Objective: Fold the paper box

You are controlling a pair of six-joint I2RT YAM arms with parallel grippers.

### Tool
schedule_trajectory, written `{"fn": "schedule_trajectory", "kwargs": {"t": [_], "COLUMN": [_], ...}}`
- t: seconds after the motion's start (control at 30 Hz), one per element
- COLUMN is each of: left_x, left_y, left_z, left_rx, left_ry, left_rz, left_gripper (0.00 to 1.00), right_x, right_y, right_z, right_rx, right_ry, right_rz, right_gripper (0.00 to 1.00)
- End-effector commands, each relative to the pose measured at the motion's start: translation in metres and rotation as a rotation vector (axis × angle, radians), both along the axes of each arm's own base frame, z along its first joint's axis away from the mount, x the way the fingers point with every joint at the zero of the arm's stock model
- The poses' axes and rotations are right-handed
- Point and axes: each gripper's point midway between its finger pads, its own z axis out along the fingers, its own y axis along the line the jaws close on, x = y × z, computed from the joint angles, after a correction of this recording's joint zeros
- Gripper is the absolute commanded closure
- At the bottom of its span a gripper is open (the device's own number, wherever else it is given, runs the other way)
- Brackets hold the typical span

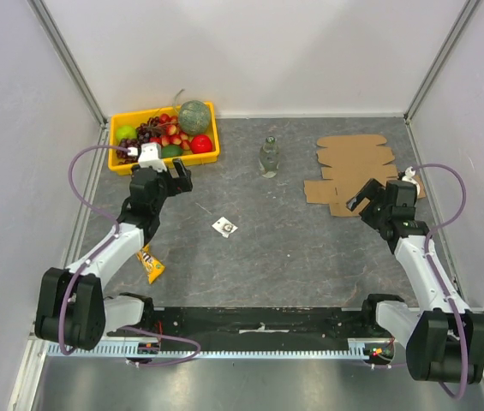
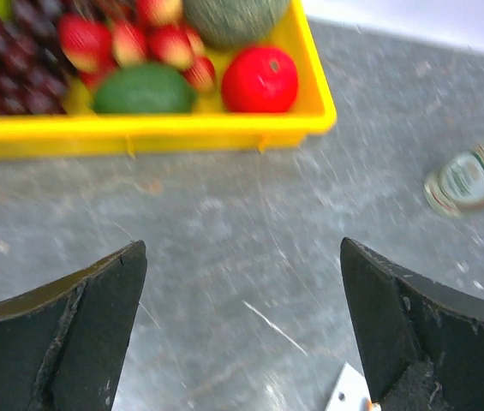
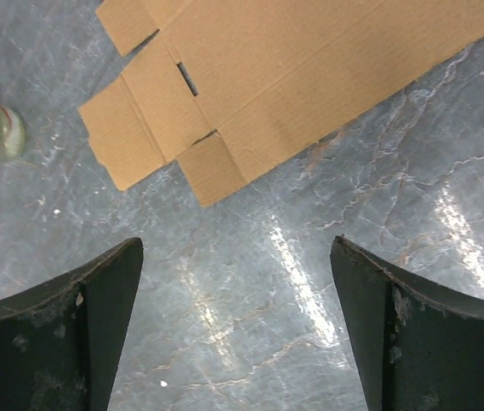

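The paper box [image 1: 353, 167] is a flat brown die-cut cardboard sheet with flaps, lying at the back right of the grey table. In the right wrist view the paper box [image 3: 293, 60] fills the top, its flaps toward the left. My right gripper [image 1: 363, 199] hovers over the sheet's near edge, open, with bare table between its fingers [image 3: 79, 334]. My left gripper [image 1: 179, 178] is far off at the left, just in front of the yellow tray, open and empty, its fingers [image 2: 70, 334] spread wide over bare table.
A yellow tray [image 1: 163, 161] of fruit stands at the back left. A small glass bottle [image 1: 268, 157] stands mid-table between tray and cardboard. A small white packet [image 1: 224, 227] lies centre-left, and an orange snack wrapper [image 1: 150, 265] lies by the left arm.
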Motion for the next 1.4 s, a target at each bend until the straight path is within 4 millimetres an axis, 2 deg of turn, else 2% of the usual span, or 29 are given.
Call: {"fn": "schedule_trajectory", "kwargs": {"t": [0.0,0.07,0.13,0.23,0.37,0.47,0.57,0.7,0.87,1.07,1.2,1.37], "left_x": [-0.036,-0.046,-0.057,-0.068,-0.075,-0.08,-0.078,-0.08,-0.104,-0.125,-0.122,-0.094], "left_y": [-0.036,-0.037,-0.03,-0.026,-0.006,-0.004,-0.013,-0.059,-0.132,-0.225,-0.285,-0.339], "left_z": [-0.032,-0.027,-0.024,-0.008,-0.014,-0.011,-0.006,-0.002,-0.005,-0.025,-0.034,-0.056], "left_rx": [-0.251,-0.338,-0.399,-0.443,-0.468,-0.45,-0.407,-0.379,-0.347,-0.39,-0.423,-0.529], "left_ry": [0.17,0.142,0.104,0.019,-0.001,-0.017,-0.009,0.069,0.131,0.268,0.336,0.401], "left_rz": [-0.108,-0.095,-0.051,-0.042,0.071,0.062,-0.007,-0.234,-0.415,-0.592,-0.64,-0.636], "left_gripper": [0.0,0.0,0.0,0.0,0.0,0.0,0.0,0.0,0.0,0.1,0.17,0.22], "right_x": [0.011,0.012,0.012,0.01,0.011,0.013,0.015,0.019,0.02,0.016,0.013,0.008], "right_y": [0.007,0.011,0.018,0.025,0.024,0.022,0.02,0.014,-0.001,-0.008,-0.01,-0.002], "right_z": [0.007,0.002,-0.005,-0.014,-0.016,-0.017,-0.02,-0.016,0.007,0.036,0.061,0.083], "right_rx": [0.137,0.199,0.262,0.32,0.325,0.301,0.279,0.229,0.11,0.036,0.01,0.035], "right_ry": [-0.046,-0.047,-0.047,-0.046,-0.055,-0.055,-0.036,-0.042,-0.072,-0.104,-0.145,-0.19], "right_rz": [-0.043,-0.062,-0.067,-0.072,-0.086,-0.078,-0.07,-0.054,-0.049,-0.027,-0.019,0.008], "right_gripper": [0.02,0.02,0.02,0.02,0.03,0.05,0.06,0.09,0.09,0.09,0.09,0.09]}}
